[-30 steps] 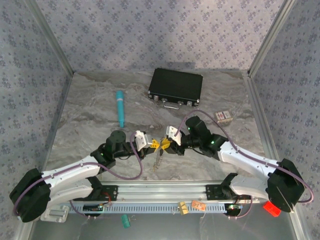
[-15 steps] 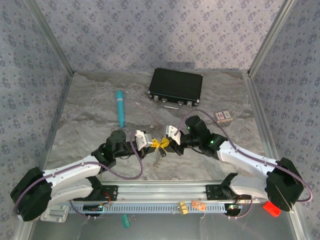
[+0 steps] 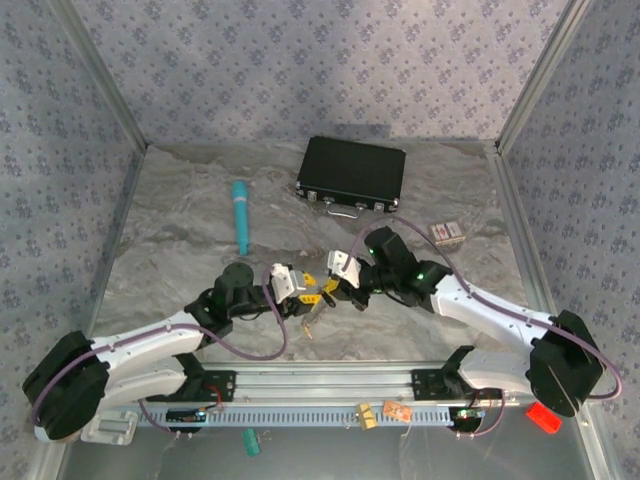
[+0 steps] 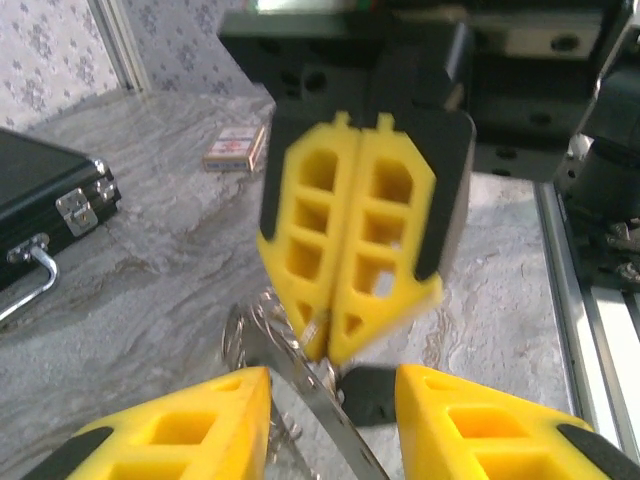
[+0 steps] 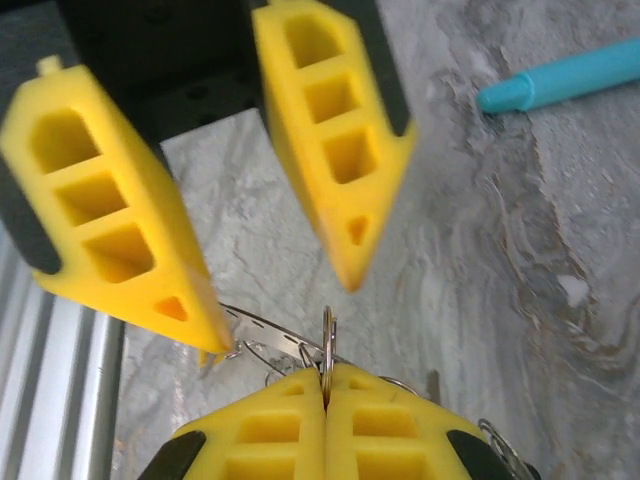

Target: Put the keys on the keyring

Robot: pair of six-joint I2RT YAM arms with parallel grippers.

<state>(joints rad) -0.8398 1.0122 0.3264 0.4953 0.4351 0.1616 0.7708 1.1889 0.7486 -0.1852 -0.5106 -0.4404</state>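
Enclosure: three walls, all covered in a pale lilac-grey material with a small repeating floral print. Back wall [image 3: 320,70] runs the full width; left wall [image 3: 50,200] and right wall [image 3: 600,180] angle in toward it. Bare metal posts [image 3: 100,75] stand at both far corners, and metal frame bars follow the side edges of the surface [image 3: 180,260].

Surface: grey with white marble-like veining, slightly uneven near the far edge.

Near edge: aluminium rail [image 3: 320,385] spans the width, with a plain grey panel [image 3: 320,460] below it.

Lighting: even, diffuse, soft shadows; faint sheen on the surface in the left wrist view.
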